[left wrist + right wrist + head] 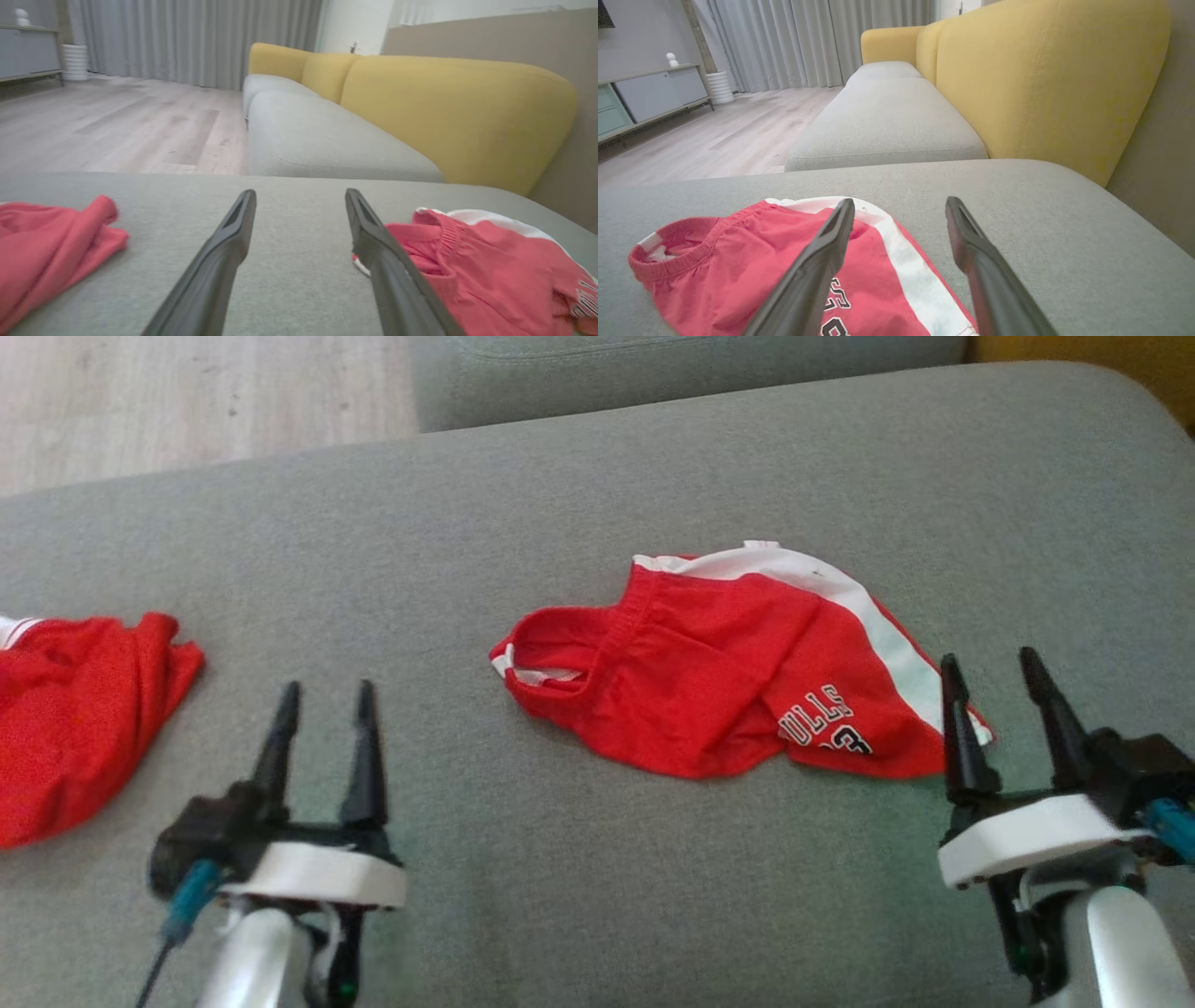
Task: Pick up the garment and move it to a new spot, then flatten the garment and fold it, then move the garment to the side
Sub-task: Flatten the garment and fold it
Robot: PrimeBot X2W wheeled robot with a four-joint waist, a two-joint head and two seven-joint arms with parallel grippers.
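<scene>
The right gripper point(989, 655) gaped empty beside the garment point(691, 681), one finger hiding its corner; the left gripper point(329, 685), equally wide and empty, stood left of it.

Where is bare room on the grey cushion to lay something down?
Free: the grey cushion between the left red garment and the red shorts, and behind both. Crowded: beside the shorts, at the right end effector.

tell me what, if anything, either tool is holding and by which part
Nothing is held. The left tool and right tool both stand open; the crumpled red fabric shorts with a white stripe lie loose on the grey cushion.
</scene>
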